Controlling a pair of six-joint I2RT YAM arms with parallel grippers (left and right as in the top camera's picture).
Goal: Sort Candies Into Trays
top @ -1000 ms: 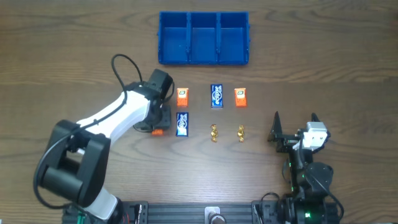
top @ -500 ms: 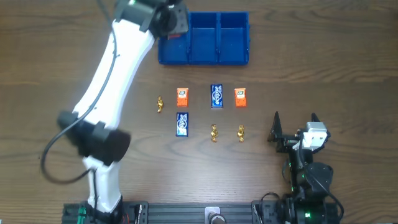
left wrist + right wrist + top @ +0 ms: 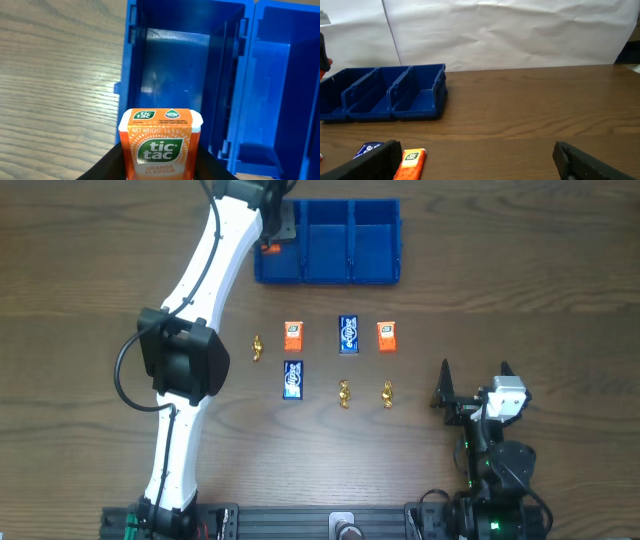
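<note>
- Left end effector [image 3: 272,222] is clamped on an orange candy box [image 3: 161,142], held upright at the blue tray [image 3: 328,278], by its left compartment [image 3: 180,80].
- From above, the box sits close to the tray's outer left wall, not clearly over the compartment's middle. Exact overlap is hard to judge.
- Risk: if let go here, the box could clip that wall or the rim and tip out onto the bench [image 3: 520,280]. The cause would be the off-centre hold.
- Risk: a drop from height could make the box bounce or land on end against the divider.
- Waiting on the bench: two orange boxes [image 3: 293,335] [image 3: 386,335], two blue packs [image 3: 347,333] [image 3: 292,379] and three gold candies [image 3: 256,347] [image 3: 343,393] [image 3: 387,392].
- Sorting risk: later orange boxes must go in this same compartment, or the kinds get mixed.
- Right end effector [image 3: 470,385] has its fingers apart and holds nothing. It sits right of the candies.
</note>
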